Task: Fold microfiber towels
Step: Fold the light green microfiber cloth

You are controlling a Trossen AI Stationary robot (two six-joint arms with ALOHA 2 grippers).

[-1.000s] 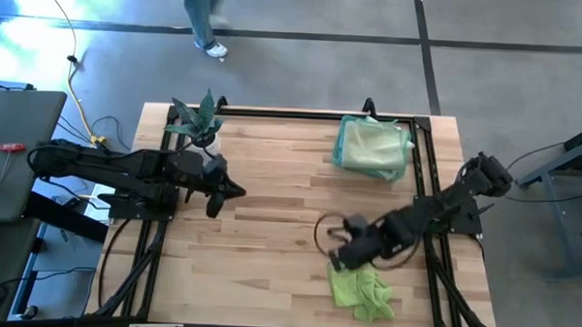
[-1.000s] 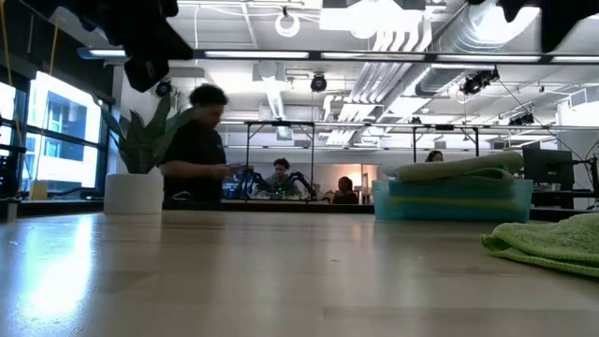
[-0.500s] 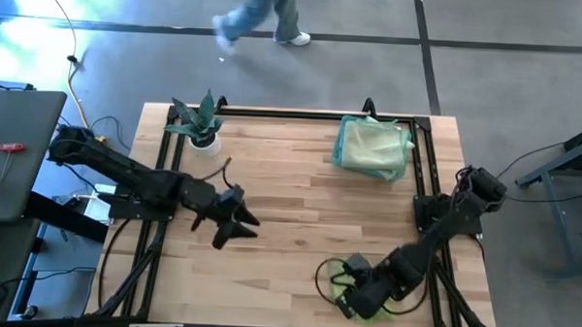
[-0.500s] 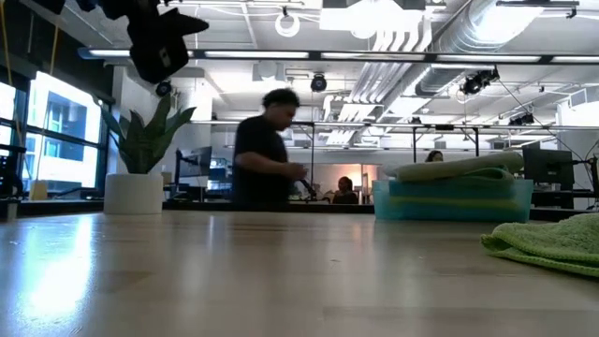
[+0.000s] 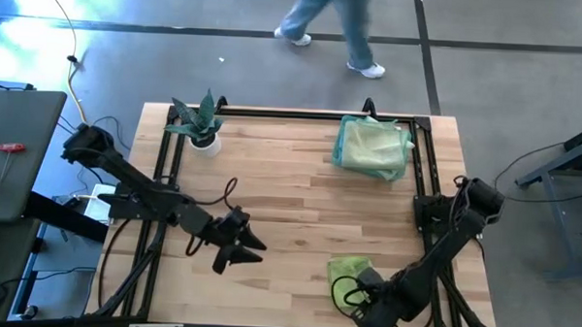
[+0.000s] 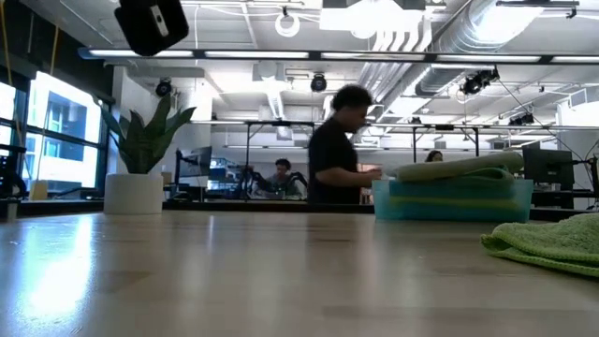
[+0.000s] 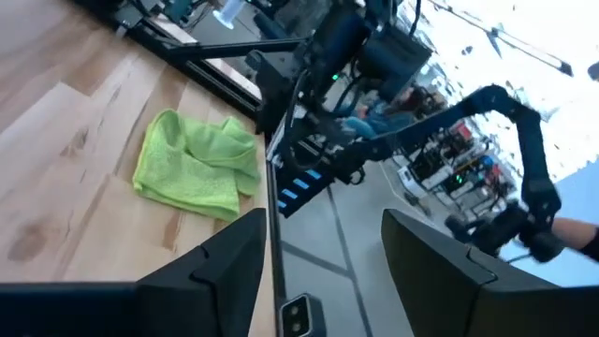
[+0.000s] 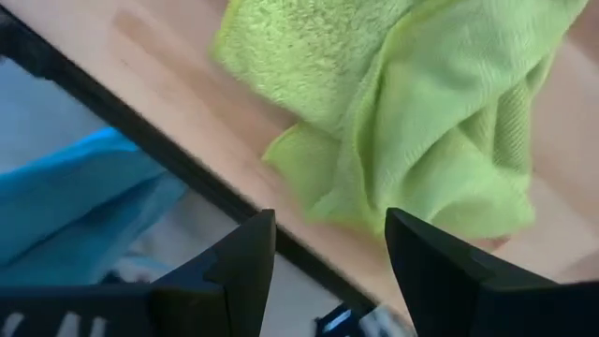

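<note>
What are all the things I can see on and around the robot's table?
lime green towel: one, bright lime, crumpled near the table's front edge on the right arm's side
stack of folded towels: one pile, pale green and mint with light blue showing in the low view, at the back right of the table
plant: one, spiky green leaves in a white pot, back left corner
table: one, light wood with a black frame
person: one, walking past on the grey floor behind the table
left gripper: one, dark, open, above bare wood left of the lime towel
right gripper: one, dark, open, at the front edge over the lime towel
</note>
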